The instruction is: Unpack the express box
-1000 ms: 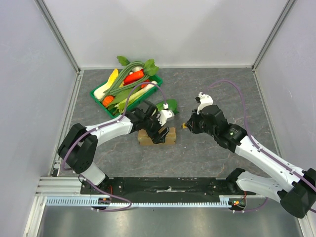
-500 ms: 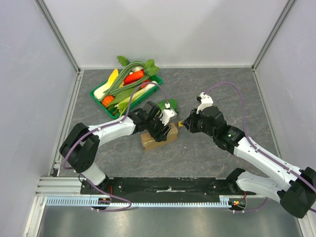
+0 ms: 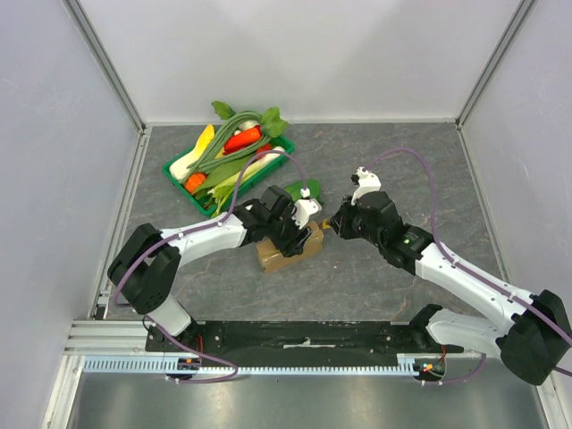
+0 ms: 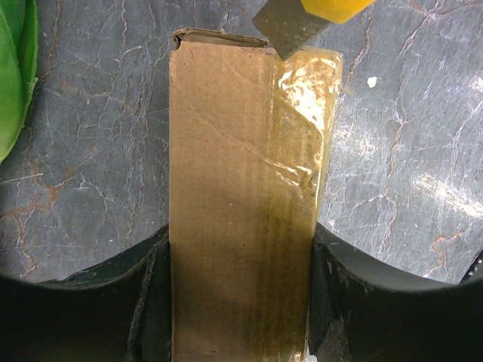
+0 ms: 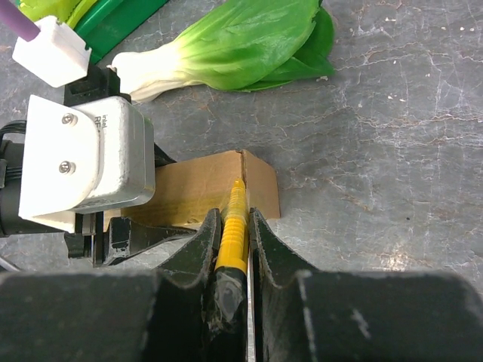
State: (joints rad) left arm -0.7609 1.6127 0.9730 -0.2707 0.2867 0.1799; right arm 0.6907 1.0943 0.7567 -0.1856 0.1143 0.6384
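The box lies on the table near its centre, a little toward 7 o'clock in the top view. Its long axis is slanted, with the right end toward 2 o'clock. The left gripper comes down over the box, and its fingers press against both long sides, clamping the cardboard between them. In the left wrist view a strip of clear tape runs along the box's 3 o'clock side, wrinkled toward the far end.

The right gripper sits at 2 o'clock of the box. Its fingers are closed on a yellow knife, which stands edge-up between them. The blade reaches the box's far end, and its tip touches the top edge just where the tape begins.

A bok choy lies on the table at 12 o'clock of the box, near it but apart. A green tray of vegetables sits at 11 o'clock, farther off. The left arm's purple cable arcs over the tray.
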